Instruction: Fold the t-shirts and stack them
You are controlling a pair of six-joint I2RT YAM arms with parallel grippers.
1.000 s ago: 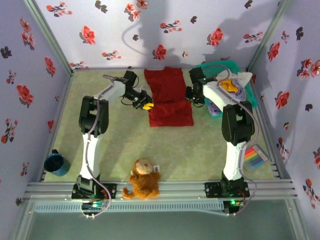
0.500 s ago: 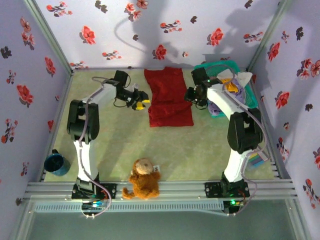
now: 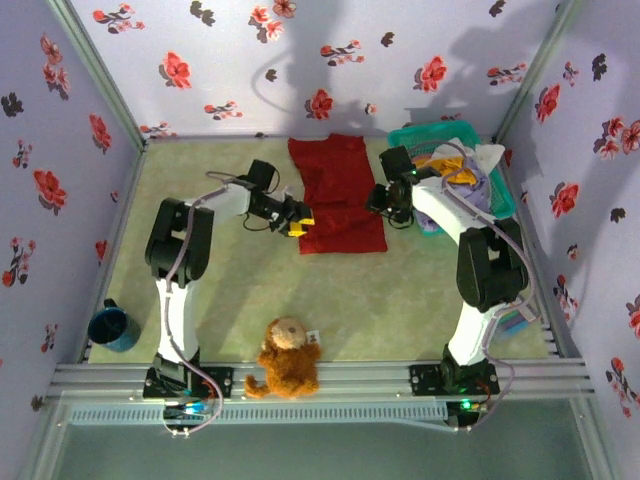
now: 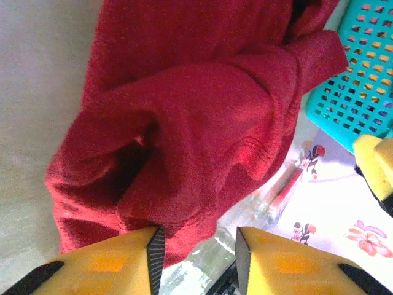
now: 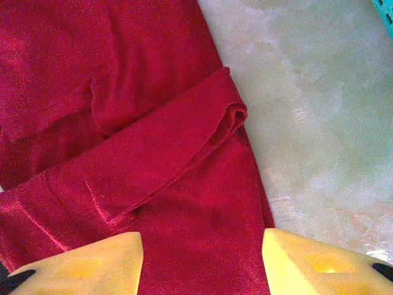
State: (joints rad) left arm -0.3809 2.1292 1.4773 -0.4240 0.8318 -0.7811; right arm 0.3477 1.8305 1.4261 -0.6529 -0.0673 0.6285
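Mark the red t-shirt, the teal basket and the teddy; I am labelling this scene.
red t-shirt [image 3: 340, 195], top view, middle of the cloth.
teal basket [image 3: 430, 128], top view, far rim.
teddy [image 3: 288, 362], top view, its belly.

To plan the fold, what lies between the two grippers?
The large deep-red cloth t-shirt lies between the left gripper and the right gripper, as the top external view shows.
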